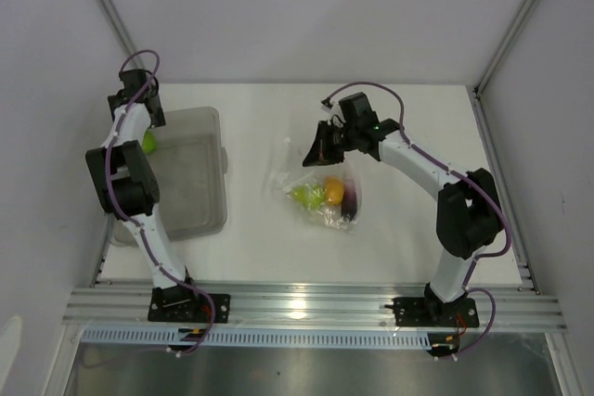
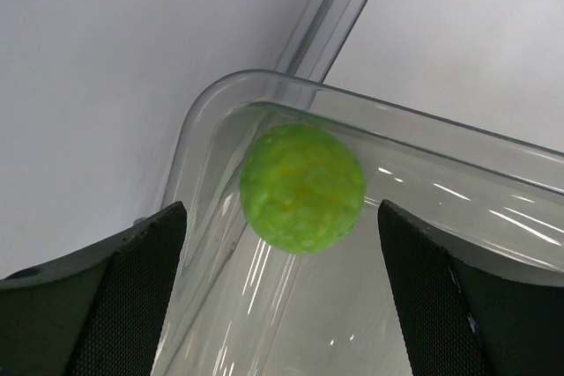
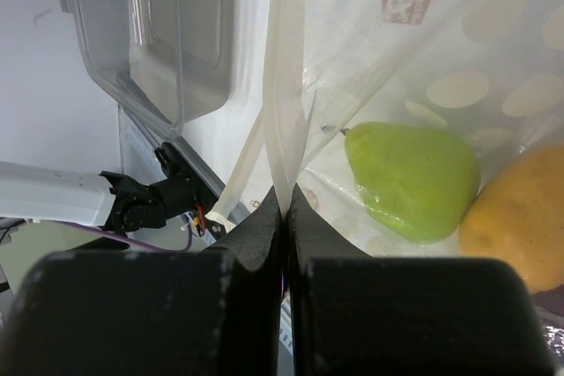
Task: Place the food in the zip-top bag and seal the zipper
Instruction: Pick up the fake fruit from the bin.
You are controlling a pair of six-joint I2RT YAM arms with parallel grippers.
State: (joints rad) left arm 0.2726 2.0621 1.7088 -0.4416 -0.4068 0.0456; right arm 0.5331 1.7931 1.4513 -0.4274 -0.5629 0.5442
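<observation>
In the upper left of the top view, the left gripper [image 2: 282,222] is hanging over the far corner of the grey bin [image 2: 220,94], fingers spread wide. The round green fruit [image 2: 302,188] is lying in that corner, between and just ahead of the fingertips, apart from both. At mid-frame the right gripper [image 3: 286,204] is pinching, fingers pressed together, a pale strip on the zip-top bag [image 3: 441,50], probably the zipper [image 3: 284,103]; the close view leaves that unsure. The pear [image 3: 410,178], orange fruit [image 3: 520,217] and eggplant [image 1: 351,196] are lying inside the bag, just below that gripper.
</observation>
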